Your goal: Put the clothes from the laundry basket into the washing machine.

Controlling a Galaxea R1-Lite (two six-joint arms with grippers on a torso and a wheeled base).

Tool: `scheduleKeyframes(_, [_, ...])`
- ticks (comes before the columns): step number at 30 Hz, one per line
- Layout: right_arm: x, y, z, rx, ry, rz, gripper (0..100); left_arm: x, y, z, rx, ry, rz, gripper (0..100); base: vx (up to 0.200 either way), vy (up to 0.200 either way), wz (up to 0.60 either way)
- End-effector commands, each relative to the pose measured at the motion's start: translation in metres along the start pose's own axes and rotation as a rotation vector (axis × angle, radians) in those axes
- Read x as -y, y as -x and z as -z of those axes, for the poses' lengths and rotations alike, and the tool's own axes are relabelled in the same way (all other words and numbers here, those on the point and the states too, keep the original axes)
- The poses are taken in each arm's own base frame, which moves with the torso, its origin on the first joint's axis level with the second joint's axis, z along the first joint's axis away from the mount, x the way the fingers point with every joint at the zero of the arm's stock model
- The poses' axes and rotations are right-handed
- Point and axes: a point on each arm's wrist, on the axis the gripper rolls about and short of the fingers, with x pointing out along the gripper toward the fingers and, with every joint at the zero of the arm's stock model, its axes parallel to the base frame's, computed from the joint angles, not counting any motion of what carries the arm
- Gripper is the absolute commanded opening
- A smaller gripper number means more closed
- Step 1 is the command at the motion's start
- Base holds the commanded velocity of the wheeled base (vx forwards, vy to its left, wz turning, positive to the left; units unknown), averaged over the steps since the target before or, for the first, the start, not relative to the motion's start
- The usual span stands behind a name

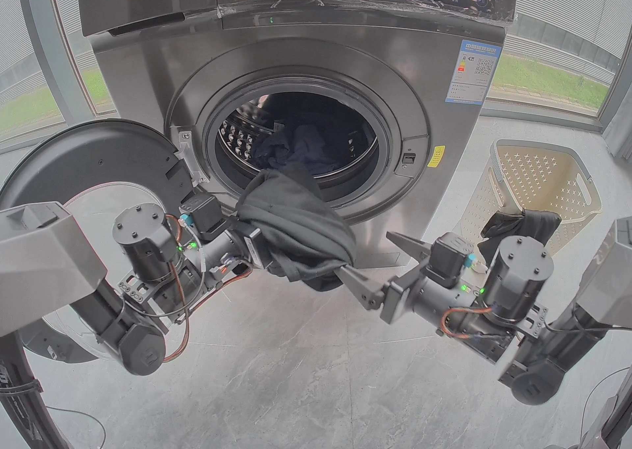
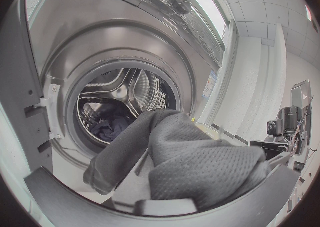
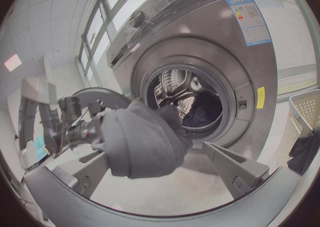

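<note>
A dark grey garment [image 1: 296,220] hangs bunched over my left gripper [image 1: 270,249], which is shut on it just below the washing machine's round opening [image 1: 296,141]. Its top edge reaches the door rim. In the left wrist view the mesh cloth [image 2: 200,164] covers the fingers. My right gripper [image 1: 383,266] stands open to the right of the bundle, with one finger touching the cloth's underside. Dark blue clothes [image 1: 299,147] lie inside the drum. A black garment [image 1: 520,223] drapes over the rim of the beige laundry basket [image 1: 566,167].
The machine's round door [image 1: 85,160] stands swung open on the left, beside my left arm. The basket leans on the floor right of the machine, behind my right arm. Grey tiled floor [image 1: 316,371] stretches in front.
</note>
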Motion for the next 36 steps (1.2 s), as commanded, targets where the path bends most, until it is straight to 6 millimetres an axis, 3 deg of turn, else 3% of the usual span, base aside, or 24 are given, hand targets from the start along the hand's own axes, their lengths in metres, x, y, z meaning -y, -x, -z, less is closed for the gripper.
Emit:
scheduleKeyframes(1, [-0.005, 0.050, -0.001, -0.080, 0.026, -0.082, 100, 0.007, 0.042, -0.016, -0.025, 0.004, -0.009, 0, 0.000, 0.000, 0.00])
scheduleKeyframes(8, [0.010, 0.042, -0.002, -0.068, 0.024, -0.015, 100, 0.012, 0.056, -0.013, -0.061, -0.008, 0.000, 0, 0.000, 0.000, 0.00])
scheduleKeyframes(9, [0.022, 0.039, 0.003, -0.082, 0.023, 0.030, 100, 0.011, 0.059, -0.012, -0.073, -0.012, -0.005, 0, 0.000, 0.000, 0.00])
scheduleKeyframes(17, [0.055, 0.041, 0.003, -0.083, 0.032, 0.142, 100, 0.006, 0.066, -0.007, -0.107, -0.018, -0.013, 0, 0.000, 0.000, 0.00])
scheduleKeyframes(32, [0.053, 0.041, 0.007, -0.097, 0.024, 0.136, 100, 0.005, 0.066, -0.006, -0.110, -0.079, -0.012, 0, 0.000, 0.000, 0.00])
scheduleKeyframes(36, [0.053, 0.040, 0.009, -0.106, 0.023, 0.134, 100, 0.006, 0.065, -0.005, -0.112, -0.080, -0.007, 0, 0.200, 0.000, 0.00])
